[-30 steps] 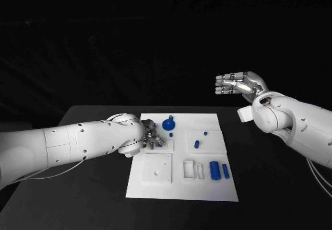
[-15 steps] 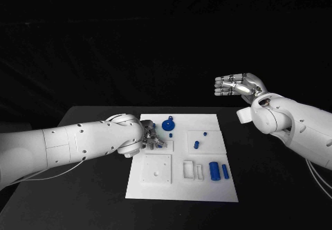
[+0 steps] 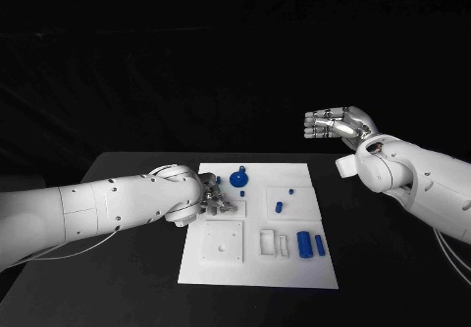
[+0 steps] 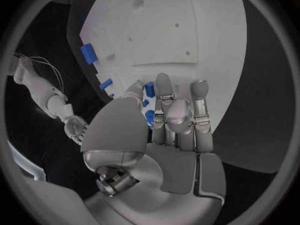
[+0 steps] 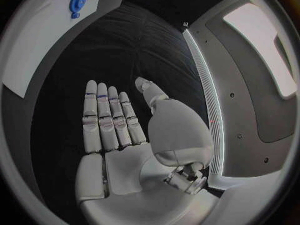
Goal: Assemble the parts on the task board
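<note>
Two robot hands: the left robot hand (image 3: 216, 199) hovers fingers-down above the task board (image 3: 258, 269), closed over a small blue part (image 4: 149, 116). The right robot hand (image 3: 335, 124), empty with fingers together, hangs above the table (image 3: 128, 286), well beyond the board's far right corner.

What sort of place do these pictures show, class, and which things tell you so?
Probably a robotics lab test bench: a black table against a dark backdrop, a white task board holding small blue parts, and two white robot arms, the left hand down over the board, the right hand raised empty.
</note>
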Robot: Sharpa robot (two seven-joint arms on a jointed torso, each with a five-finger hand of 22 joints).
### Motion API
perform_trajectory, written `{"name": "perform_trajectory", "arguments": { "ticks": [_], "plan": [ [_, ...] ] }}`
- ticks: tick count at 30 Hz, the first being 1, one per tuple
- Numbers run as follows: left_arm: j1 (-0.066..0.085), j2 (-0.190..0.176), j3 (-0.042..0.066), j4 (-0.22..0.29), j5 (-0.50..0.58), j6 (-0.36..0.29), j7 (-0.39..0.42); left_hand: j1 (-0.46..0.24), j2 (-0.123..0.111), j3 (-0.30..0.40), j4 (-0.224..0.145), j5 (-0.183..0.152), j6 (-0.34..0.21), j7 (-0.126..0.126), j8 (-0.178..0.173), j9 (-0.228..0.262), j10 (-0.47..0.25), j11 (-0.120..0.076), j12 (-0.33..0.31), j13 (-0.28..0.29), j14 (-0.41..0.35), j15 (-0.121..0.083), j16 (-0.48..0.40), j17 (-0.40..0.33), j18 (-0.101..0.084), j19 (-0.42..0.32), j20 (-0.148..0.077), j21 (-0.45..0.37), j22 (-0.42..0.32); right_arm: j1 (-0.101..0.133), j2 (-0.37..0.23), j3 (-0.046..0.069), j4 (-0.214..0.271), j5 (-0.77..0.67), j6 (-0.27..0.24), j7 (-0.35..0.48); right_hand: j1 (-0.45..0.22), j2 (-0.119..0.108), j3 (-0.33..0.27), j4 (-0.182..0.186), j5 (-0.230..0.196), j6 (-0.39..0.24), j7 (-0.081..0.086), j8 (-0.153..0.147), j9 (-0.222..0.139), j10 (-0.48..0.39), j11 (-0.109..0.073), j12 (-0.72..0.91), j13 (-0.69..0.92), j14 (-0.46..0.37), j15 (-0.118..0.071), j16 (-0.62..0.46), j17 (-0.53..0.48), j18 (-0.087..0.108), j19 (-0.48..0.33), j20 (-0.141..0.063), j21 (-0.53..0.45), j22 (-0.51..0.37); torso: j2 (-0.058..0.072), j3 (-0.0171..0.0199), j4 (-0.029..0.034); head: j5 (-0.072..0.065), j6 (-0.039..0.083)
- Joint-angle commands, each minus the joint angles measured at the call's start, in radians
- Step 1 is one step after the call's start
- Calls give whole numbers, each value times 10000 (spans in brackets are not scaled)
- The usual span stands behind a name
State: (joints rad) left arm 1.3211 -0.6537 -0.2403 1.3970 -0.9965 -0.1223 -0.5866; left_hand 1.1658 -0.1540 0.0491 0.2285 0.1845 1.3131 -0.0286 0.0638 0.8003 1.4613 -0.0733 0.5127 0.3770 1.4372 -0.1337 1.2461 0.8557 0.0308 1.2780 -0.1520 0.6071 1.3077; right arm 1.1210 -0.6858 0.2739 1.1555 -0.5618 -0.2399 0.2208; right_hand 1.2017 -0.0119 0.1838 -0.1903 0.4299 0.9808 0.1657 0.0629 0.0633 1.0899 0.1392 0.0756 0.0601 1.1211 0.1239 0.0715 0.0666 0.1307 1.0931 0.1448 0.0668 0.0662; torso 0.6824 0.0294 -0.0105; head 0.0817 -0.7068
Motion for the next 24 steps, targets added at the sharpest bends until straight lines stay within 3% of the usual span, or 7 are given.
{"name": "perform_trajectory", "arguments": {
  "ticks": [1, 7, 8, 13, 22, 23, 24],
  "plan": [
    [-6, -24, 3, 30, -24, -115, 108, -42, -119, -2, 150, -254, 31, 52, 28, 59, 534, 19, 52, 20, 11, 9, 30, 27, -35, 82, 12, -59, 169, -8, 5, 6, 6, -70, 140, 41, 77, 20, -67, 20, -28, -89, -5, -7, 5, -83, 5, -43, -15, -69, 24, -59, -16, 150, -89, -14, 0, -13, 3, 4, -7, 13, 16],
    [-7, -156, 10, 133, 12, -222, 139, -302, -467, -149, 500, -1327, 9, 74, 21, 126, 532, 35, 46, 27, 0, 15, 27, 14, -33, 74, 16, -64, 170, -12, -2, 6, 7, -68, 132, 41, 81, 28, -89, 15, -32, -98, -5, -6, 5, -92, 8, -41, -15, -90, 31, -58, -16, 153, -111, -6, 1, -13, 7, 4, -8, 29, 56],
    [-7, -190, 20, 173, 24, -266, 143, -495, -686, -465, 581, -1358, -48, 82, 8, 103, 532, 34, 26, 4, -19, -1, 12, -1, -43, 58, -7, -69, 171, -13, -2, 6, 6, -67, 131, 41, 81, 29, -93, 15, -31, -100, -5, -6, 5, -93, 8, -41, -15, -93, 31, -58, -17, 154, -112, -5, 2, -13, 8, 4, -9, 30, 58],
    [-5, -342, 123, 340, 185, -326, 124, -758, -767, -2168, 642, -1357, -249, 129, 15, -122, 529, 50, -9, -77, -48, -21, -34, -29, -75, 45, -49, -72, 172, -22, -1, 6, -8, -64, 127, 40, 87, 37, -103, 10, -26, -110, -2, -6, 5, -100, 11, -41, -15, -103, 33, -58, -17, 156, -124, 0, 1, -13, 5, 4, -22, 46, 92],
    [5, -513, 608, 406, 502, -187, 77, -818, -628, -1870, 647, -1339, -329, 165, -1, -413, 522, 66, -57, -157, -82, -17, -127, -93, -82, 27, -48, -96, 164, -26, -1, 6, -25, -61, 126, 32, 91, 47, -131, 0, -20, -121, 1, -6, 5, -102, 14, -36, -14, -118, 39, -57, -17, 162, -141, 11, 3, -13, -2, 20, -12, 75, 190],
    [10, -523, 701, 366, 546, -121, 70, -655, -477, -1706, 629, -1140, -370, 184, -3, -481, 520, 80, -83, -152, -87, 4, -148, -124, -74, 19, -23, -107, 162, -26, -2, 6, -28, -61, 126, 32, 91, 47, -131, 0, -20, -121, 1, -6, 5, -102, 14, -36, -14, -118, 39, -57, -17, 162, -141, 11, 3, -13, 0, 19, -15, 79, 192],
    [24, -529, 792, 308, 594, -34, 72, -220, -70, -1439, 491, 272, -392, 204, 5, -582, 518, 112, -131, -152, -108, 14, -188, -184, -64, 5, -5, -125, 157, -26, -3, 6, -34, -61, 127, 30, 91, 47, -131, 0, -20, -121, 1, -6, 5, -102, 14, -36, -14, -118, 39, -57, -17, 162, -141, 11, 3, -13, 1, 17, -21, 79, 198]
  ]
}}
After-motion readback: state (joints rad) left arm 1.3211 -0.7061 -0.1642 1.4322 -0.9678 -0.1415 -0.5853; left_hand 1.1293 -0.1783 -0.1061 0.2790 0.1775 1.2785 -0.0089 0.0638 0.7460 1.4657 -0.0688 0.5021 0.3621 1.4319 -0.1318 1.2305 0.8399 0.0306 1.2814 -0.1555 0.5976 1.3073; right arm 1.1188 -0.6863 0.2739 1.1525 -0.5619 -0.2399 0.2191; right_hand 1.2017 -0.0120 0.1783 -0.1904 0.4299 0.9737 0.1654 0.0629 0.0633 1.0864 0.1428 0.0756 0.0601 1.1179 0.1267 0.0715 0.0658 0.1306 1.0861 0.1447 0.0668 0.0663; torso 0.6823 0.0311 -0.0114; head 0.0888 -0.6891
